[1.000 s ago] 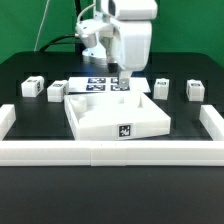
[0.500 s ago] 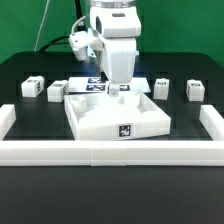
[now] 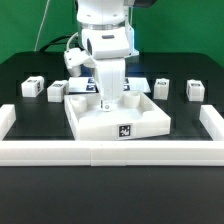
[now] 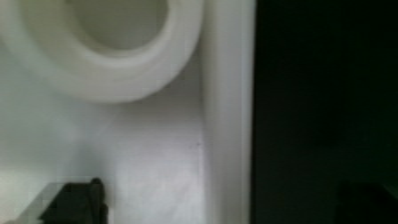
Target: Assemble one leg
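Several legs, small white blocks with tags, stand on the black table: two at the exterior view's left [image 3: 32, 88] [image 3: 57, 92] and two at its right [image 3: 163, 88] [image 3: 194, 90]. My gripper [image 3: 107, 102] is low over the back middle of the large white square panel [image 3: 120, 125], far from every leg. In the wrist view the gripper [image 4: 228, 205] is right above the panel's blurred white surface [image 4: 169, 140], next to a round corner recess [image 4: 98, 45]. One dark fingertip [image 4: 75, 200] shows, and the jaws stand wide apart with nothing held.
The marker board [image 3: 92, 85] lies behind the panel, partly hidden by the arm. A white fence [image 3: 110, 152] runs along the front, with side pieces at both ends [image 3: 6, 120] [image 3: 212, 122]. Black table shows beside the panel's edge in the wrist view [image 4: 329, 110].
The arm has moved toward the exterior view's left and down, from above the panel's back middle to low over it. The legs and panel have not moved.
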{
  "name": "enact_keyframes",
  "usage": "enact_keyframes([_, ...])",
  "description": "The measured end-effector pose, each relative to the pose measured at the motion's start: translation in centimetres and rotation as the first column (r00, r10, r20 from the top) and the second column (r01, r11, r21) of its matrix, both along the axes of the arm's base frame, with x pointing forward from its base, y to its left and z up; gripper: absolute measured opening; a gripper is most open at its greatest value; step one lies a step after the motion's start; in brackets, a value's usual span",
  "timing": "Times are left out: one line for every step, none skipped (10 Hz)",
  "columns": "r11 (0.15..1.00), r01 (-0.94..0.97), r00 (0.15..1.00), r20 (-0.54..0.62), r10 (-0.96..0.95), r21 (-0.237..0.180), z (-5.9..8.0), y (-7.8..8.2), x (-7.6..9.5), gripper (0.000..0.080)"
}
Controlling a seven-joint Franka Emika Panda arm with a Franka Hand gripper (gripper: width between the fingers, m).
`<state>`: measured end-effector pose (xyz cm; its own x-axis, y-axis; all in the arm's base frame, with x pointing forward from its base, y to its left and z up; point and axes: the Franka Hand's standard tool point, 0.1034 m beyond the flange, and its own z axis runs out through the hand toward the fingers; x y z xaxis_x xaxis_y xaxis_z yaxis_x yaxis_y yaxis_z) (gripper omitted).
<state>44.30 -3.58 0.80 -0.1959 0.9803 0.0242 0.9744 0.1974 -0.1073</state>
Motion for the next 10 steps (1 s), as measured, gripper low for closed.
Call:
enact_keyframes([1.0, -0.001, 1.0, 0.001, 0.001, -0.001, 0.04, -0.01, 0.09, 0.065])
enact_keyframes([1.0, 0.001, 1.0, 0.001, -0.001, -0.001, 0.07, -0.01, 0.15, 0.062])
enact_keyframes([1.0, 0.001, 1.0, 0.0, -0.001, -0.001, 0.03, -0.02, 0.09, 0.0485])
enact_keyframes([1.0, 0.001, 1.0, 0.0, -0.001, -0.001, 0.03, -0.02, 0.09, 0.035])
enact_keyframes([1.0, 0.001, 1.0, 0.0, -0.001, -0.001, 0.03, -0.02, 0.09, 0.035])
enact_keyframes([1.0, 0.001, 1.0, 0.0, -0.001, -0.001, 0.03, -0.02, 0.09, 0.0166])
enact_keyframes([1.0, 0.001, 1.0, 0.005, -0.001, -0.001, 0.1, -0.01, 0.21, 0.0065])
enact_keyframes([1.0, 0.001, 1.0, 0.014, -0.001, -0.001, 0.18, -0.02, 0.4, 0.0065])
enact_keyframes([1.0, 0.001, 1.0, 0.018, -0.001, -0.001, 0.2, -0.02, 0.48, 0.0065])
enact_keyframes([1.0, 0.001, 1.0, 0.019, -0.001, -0.001, 0.21, -0.01, 0.5, 0.0065])
